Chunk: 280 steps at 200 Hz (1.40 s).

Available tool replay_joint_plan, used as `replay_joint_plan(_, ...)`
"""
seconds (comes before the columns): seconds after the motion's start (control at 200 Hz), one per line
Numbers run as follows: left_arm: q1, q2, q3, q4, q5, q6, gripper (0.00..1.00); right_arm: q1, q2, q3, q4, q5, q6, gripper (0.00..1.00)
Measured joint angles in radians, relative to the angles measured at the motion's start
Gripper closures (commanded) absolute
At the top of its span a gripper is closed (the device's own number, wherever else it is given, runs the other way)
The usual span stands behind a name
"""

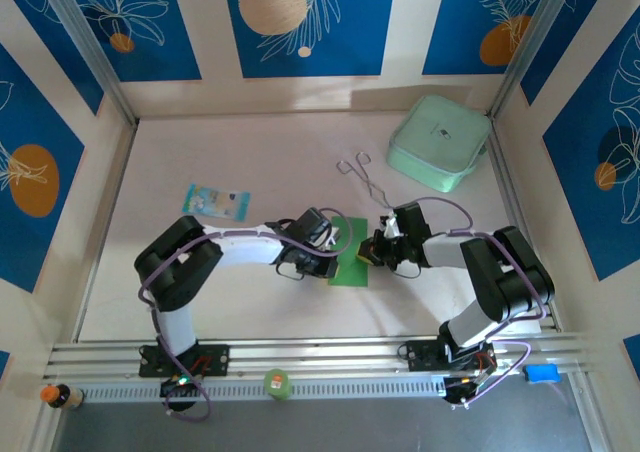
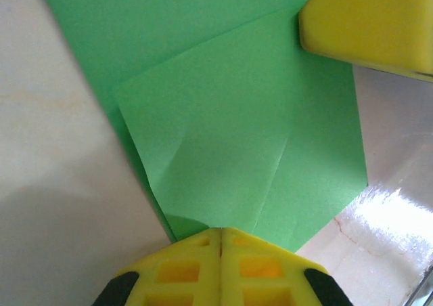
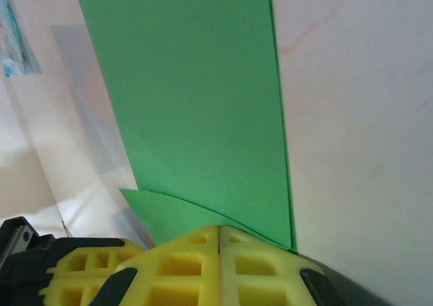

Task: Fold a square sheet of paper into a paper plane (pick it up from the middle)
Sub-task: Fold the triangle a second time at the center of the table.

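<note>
Two grippers are seen close together at the square sheet of paper (image 1: 350, 264), which is laid on the table (image 1: 250, 152) well apart from the pale mint box (image 1: 440, 142), nearer the arm bases than that box and to its left. The left gripper (image 2: 220, 233) is shown with fingers pressed shut, its tips at a folded corner of the sheet. The right gripper (image 3: 220, 230) is likewise closed, its tips at the sheet's edge beside a slightly lifted flap. Whether paper is pinched cannot be told.
</note>
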Motion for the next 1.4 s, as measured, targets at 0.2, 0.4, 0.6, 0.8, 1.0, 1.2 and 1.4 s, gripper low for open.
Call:
replay_joint_plan(0.2, 0.000, -0.001, -0.017, 0.034, 0.007, -0.004, 1.00, 0.034, -0.032, 0.018, -0.014, -0.003, -0.006, 1.00)
replay_joint_plan(0.4, -0.001, -0.003, -0.023, 0.044, 0.008, -0.005, 1.00, 0.093, -0.019, 0.018, -0.011, 0.004, -0.002, 1.00)
replay_joint_plan(0.6, -0.002, -0.002, -0.023, 0.050, 0.008, -0.005, 1.00, 0.024, 0.013, 0.000, -0.006, -0.008, 0.000, 1.00)
replay_joint_plan(0.8, -0.004, -0.003, -0.037, 0.078, 0.013, -0.010, 1.00, -0.092, 0.006, 0.000, -0.006, -0.014, -0.007, 1.00)
replay_joint_plan(1.0, -0.028, -0.011, -0.046, 0.094, 0.008, -0.031, 1.00, -0.125, -0.100, -0.017, -0.019, -0.014, -0.006, 0.97)
replay_joint_plan(1.2, -0.059, -0.045, -0.032, 0.020, -0.031, -0.026, 0.90, -0.073, -0.294, -0.058, -0.108, 0.013, -0.005, 0.85)
replay_joint_plan(1.4, -0.044, -0.048, 0.076, -0.021, -0.045, 0.006, 0.89, -0.006, -0.419, -0.117, -0.206, 0.053, 0.011, 0.77)
